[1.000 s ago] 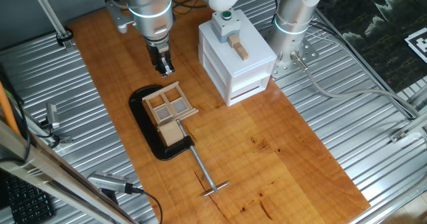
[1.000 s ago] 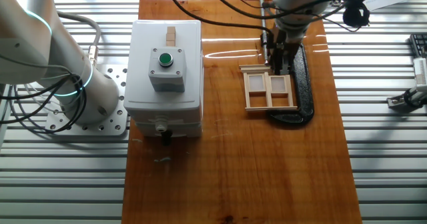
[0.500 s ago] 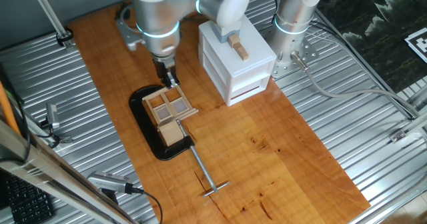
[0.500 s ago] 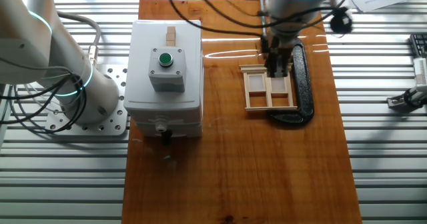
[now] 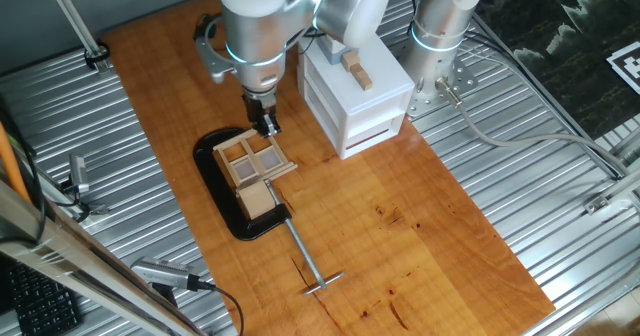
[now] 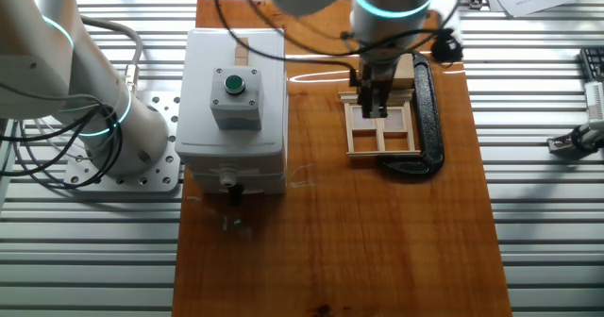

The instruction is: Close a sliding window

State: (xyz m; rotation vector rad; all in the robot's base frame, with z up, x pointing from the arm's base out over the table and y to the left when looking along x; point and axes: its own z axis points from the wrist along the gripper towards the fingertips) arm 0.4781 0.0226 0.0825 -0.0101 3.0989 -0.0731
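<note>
The gripper (image 5: 266, 126), fingers nearly together and holding nothing, is hanging over the top edge of the sliding window (image 5: 253, 162) on its black base, and could be skidding off the thin wooden frame.

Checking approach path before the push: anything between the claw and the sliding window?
Nothing visible. The claw hangs right at the sliding window's far edge, and the white box stands off to the side.

glossy white-and-silver jointed robot arm (image 5: 262, 16), glowing cyan ring at wrist. black cables trail alongside. small black two-finger gripper (image 5: 267, 126).
</note>
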